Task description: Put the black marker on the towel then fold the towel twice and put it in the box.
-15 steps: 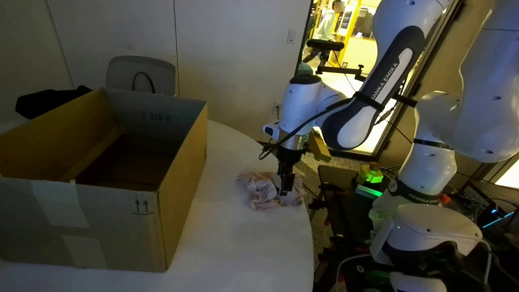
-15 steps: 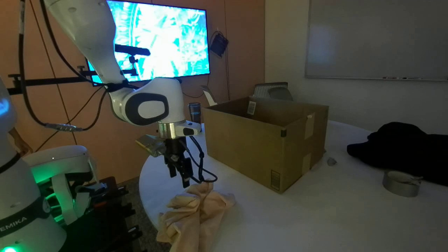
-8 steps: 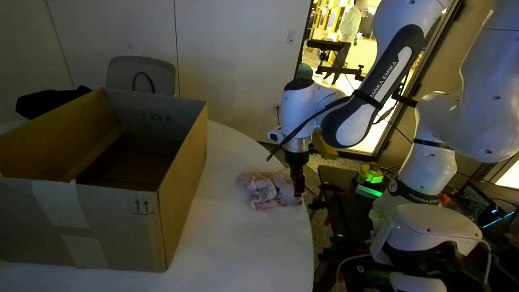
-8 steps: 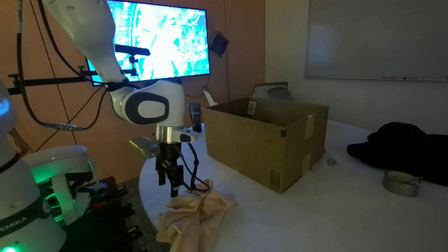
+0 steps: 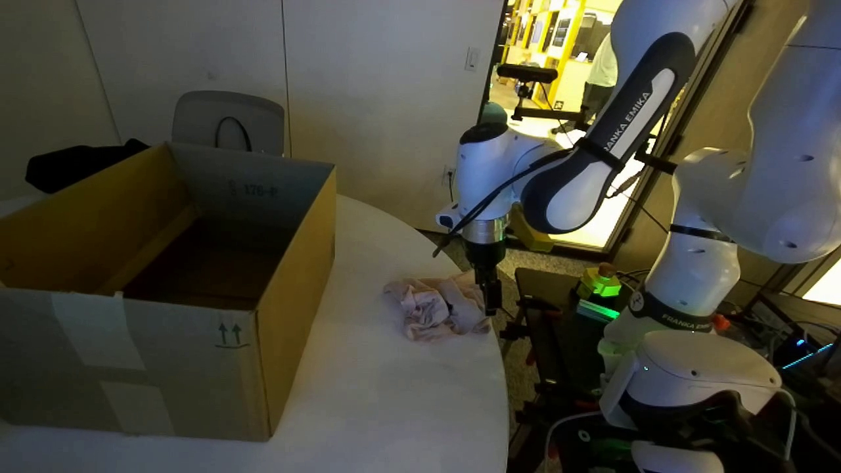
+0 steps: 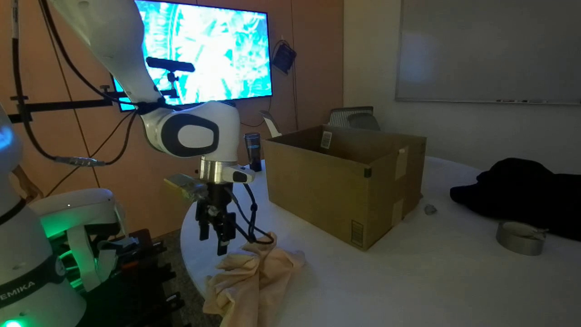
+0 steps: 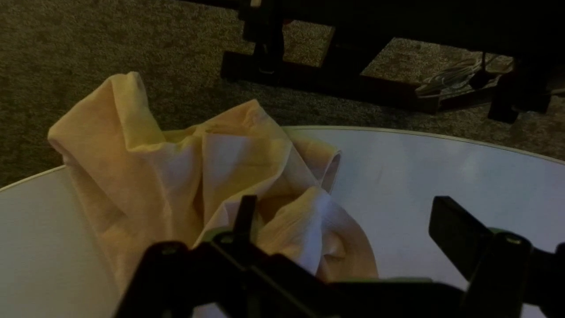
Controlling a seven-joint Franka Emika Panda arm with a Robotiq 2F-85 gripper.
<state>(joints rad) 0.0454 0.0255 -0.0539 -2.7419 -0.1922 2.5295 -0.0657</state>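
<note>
Along the curved edge of a white table (image 5: 394, 394), on the side nearest the robot base (image 5: 700, 364), a crumpled towel (image 7: 132, 190) was seen partly below a gripper (image 7: 344, 207) whose fingers (image 7: 459, 236) were spread wide apart. Farther in from that edge, a large brown box (image 6: 317, 190) was stood upright with its top open. Past the box, by the far edge, a gray chair (image 5: 197, 118) was seen before a pale wall (image 5: 381, 98). Near another stretch of edge, black cloth (image 6: 522, 195) was heaped just beside a roll of gray tape (image 6: 519, 240), with a whiteboard (image 6: 490, 50) mounted behind; a bright screen (image 6: 218, 50) was hung on an orange-brown wall (image 6: 313, 68). The surface was dimly lit.

From the wrist, two folded peaks of the towel were seen pointed outward across the table's edge, against a speckled carpet (image 7: 110, 35). In an exterior view its longer extent was laid from the box side toward that edge, though a true long axis could not be settled in so bunched a shape.

Pale pink-peach fabric was gathered into deep ridges and loops, tinted yellow in places. A dark patch (image 5: 449, 307) could be seen among the folds, too small to be identified. One finger was held over the towel and the other over white tabletop; whether the towel was touched could not be told.
</note>
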